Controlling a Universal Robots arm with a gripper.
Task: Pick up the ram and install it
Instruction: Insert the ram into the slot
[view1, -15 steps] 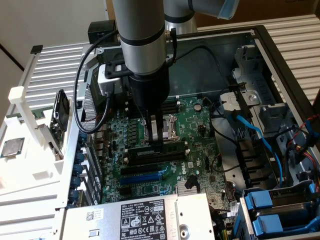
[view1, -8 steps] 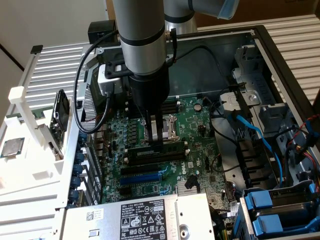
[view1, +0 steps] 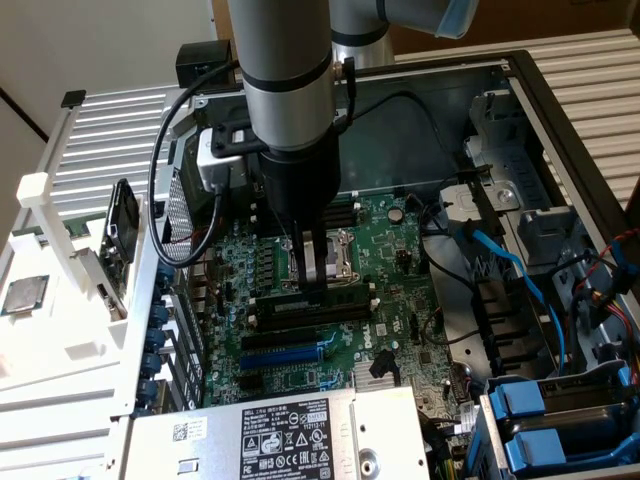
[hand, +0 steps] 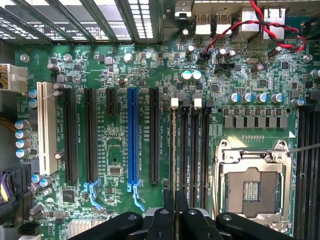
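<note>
ram (view1: 300, 305): standing on edge on the motherboard (hand: 115, 150), just on the near side of the CPU socket (view1: 335, 255) in the exterior view, dark chips facing the camera
ram, wrist view: showing edge-on as a thin line (hand: 173, 150), lining up with the outermost of the memory slots (hand: 192, 145), the one beside the black expansion slot (hand: 154, 135)
seating depth: looking low in the slot, but cannot tell if fully home
white end clip (hand: 174, 102): sitting at the far end of the ram; latched or not, cannot tell
fingers (hand: 162, 220): standing narrow, pinching the ram's top edge around mid-length
gripper (view1: 316, 280): pointing straight down, arm reaching into the open case from above
step: judging by this, pickup done, working the install, stick being held in or at its slot
next move calling for: keeping the stick vertical and parallel to the slot, pressing straight down and evenly, no side load, both end clips closing
risk: tilting along the length, so seating one end only
</note>
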